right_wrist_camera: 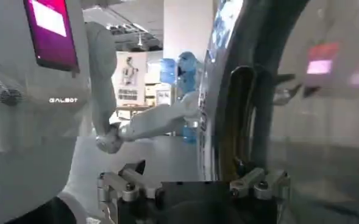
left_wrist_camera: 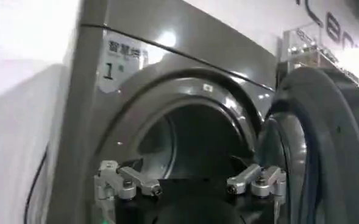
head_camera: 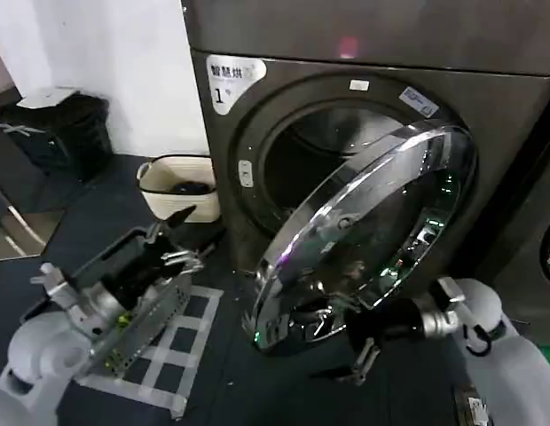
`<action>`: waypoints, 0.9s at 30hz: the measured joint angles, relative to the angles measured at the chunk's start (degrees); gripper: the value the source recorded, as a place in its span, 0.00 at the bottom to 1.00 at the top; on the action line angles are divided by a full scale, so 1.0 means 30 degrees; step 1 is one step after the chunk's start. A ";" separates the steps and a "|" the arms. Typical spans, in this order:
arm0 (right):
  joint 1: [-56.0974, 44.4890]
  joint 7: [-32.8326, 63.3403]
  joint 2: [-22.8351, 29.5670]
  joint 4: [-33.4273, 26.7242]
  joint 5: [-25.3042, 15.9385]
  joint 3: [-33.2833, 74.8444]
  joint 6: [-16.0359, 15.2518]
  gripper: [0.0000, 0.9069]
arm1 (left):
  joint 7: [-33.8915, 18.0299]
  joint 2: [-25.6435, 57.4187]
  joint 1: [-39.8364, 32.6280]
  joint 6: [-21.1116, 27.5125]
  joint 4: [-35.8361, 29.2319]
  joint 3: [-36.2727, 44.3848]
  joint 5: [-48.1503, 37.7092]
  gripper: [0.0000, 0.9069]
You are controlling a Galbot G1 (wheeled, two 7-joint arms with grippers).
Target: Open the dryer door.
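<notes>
The dryer [head_camera: 364, 35] is a big dark grey machine with a white "1" label. The dryer door [head_camera: 373, 231], a chrome ring around dark glass, stands swung partly out from the round frame, and the steel drum [head_camera: 319, 142] shows behind it. My right gripper [head_camera: 353, 342] is open at the door's lower edge, and in the right wrist view the door's rim [right_wrist_camera: 228, 103] runs just ahead of the gripper [right_wrist_camera: 191, 182]. My left gripper [head_camera: 191, 232] hangs open and empty, left of the dryer, low down. It [left_wrist_camera: 191, 182] faces the drum opening [left_wrist_camera: 197, 134], with the door [left_wrist_camera: 325, 140] edge-on beside it.
A pale oval basket [head_camera: 177, 185] stands on the floor against the dryer's left side. A black bin [head_camera: 66, 133] sits by the white wall at far left. White grid markings [head_camera: 182, 342] cover the dark floor under my left arm.
</notes>
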 joint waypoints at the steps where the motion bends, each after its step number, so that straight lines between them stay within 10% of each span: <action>1: -0.0247 0.0005 0.0003 -0.0064 -0.0004 0.0434 0.0001 1.00 | -0.0007 0.0039 -0.0228 -0.0021 0.0106 0.0304 0.0032 1.00; 27: -0.2729 0.1712 0.1397 -0.3082 0.2540 1.2967 0.0892 1.00 | 0.0820 0.0509 -0.3553 0.0082 0.1620 0.5979 0.0112 1.00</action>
